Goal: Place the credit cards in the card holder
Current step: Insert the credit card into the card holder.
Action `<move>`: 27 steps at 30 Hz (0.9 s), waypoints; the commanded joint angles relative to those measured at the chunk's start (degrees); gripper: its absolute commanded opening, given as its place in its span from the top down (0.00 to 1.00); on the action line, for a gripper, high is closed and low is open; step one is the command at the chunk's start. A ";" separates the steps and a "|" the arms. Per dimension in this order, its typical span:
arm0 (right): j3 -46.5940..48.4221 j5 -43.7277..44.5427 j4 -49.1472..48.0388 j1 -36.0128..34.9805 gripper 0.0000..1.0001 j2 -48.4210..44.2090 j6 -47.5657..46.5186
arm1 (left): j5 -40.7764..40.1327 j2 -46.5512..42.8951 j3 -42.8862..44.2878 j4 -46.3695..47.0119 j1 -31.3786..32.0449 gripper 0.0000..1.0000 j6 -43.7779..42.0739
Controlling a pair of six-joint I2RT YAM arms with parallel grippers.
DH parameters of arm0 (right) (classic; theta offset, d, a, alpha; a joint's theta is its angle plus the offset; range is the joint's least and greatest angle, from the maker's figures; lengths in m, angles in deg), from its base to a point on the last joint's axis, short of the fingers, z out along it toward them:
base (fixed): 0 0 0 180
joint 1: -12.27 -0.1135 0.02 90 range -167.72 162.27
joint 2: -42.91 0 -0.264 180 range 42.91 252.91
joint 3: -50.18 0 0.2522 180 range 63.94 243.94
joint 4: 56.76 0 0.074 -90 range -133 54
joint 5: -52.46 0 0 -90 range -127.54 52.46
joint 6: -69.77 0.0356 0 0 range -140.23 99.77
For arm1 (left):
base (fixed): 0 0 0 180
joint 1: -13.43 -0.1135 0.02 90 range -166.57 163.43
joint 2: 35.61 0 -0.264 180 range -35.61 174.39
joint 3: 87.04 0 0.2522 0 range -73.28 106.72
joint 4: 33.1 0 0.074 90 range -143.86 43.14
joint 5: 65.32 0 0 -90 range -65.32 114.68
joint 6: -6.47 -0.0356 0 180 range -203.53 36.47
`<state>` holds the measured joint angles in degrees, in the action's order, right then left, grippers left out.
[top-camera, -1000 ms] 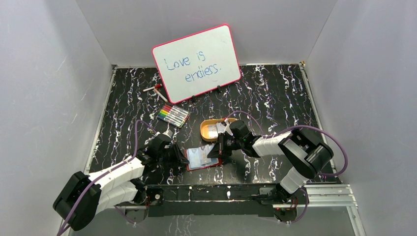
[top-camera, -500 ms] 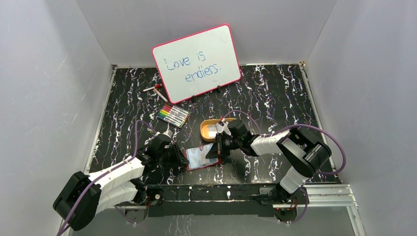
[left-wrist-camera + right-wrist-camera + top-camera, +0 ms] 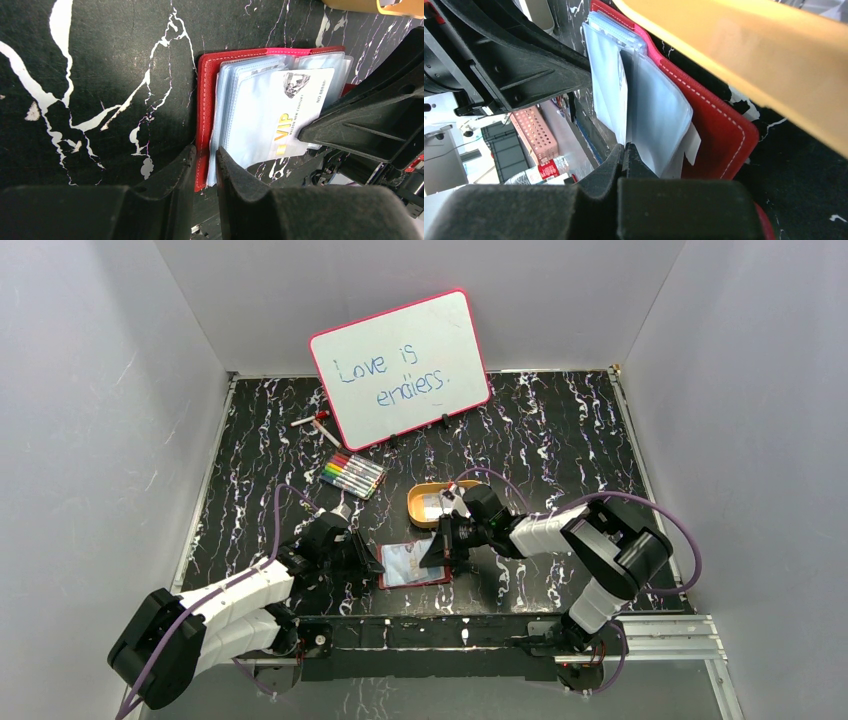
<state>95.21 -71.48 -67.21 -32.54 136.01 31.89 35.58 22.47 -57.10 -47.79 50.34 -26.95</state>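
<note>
1. Card holder (image 3: 405, 568) lies open on the tabletop (image 3: 560, 430), its long side running left to right between the two grippers; the orange tray (image 3: 412, 508), with more credit cards (image 3: 432, 506) in it, sits just beyond the card holder
2. Left gripper (image 3: 205, 167) is clamped on the card holder's left cover edge, with the red flap caught between its narrowly parted fingers
3. Right gripper (image 3: 626, 150) stands at the card holder's right side with its fingers pressed fully together; their tips sit at the near end of the white VIP card (image 3: 295, 105), which lies on the fanned clear sleeves (image 3: 659, 115)
4. That card's long axis runs front to back, across the card holder's long side, and I judge the coming push goes leftward across the card holder, made by the right arm, which is the one at the card
5. Hard to make out: whether the closed tips pinch the card or a sleeve edge, whether the card is already inside a sleeve or only on top, and which sleeve edge is the mouth; in the left wrist view the right gripper's body hides the card holder's right part
</note>
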 commanded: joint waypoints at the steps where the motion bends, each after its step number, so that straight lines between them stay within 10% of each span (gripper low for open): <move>1: 1.71 -2.14 -0.44 -1.29 1.00 1.76 -0.80 | -0.53 0.16 -0.41 -1.12 0.27 0.80 -0.08; 23: 4.02 6.57 -6.10 -7.39 1.00 5.17 5.14 | 0.53 -0.05 -1.15 0.59 0.27 0.81 0.44; 27: 4.92 6.76 -5.02 -7.91 0.81 4.44 4.44 | 0.53 -0.58 -1.37 0.62 0.27 0.80 0.41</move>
<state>98.03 -65.75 -71.97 -39.14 140.58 36.85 35.69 22.32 -57.51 -47.09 50.32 -26.84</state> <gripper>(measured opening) 0.130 0.195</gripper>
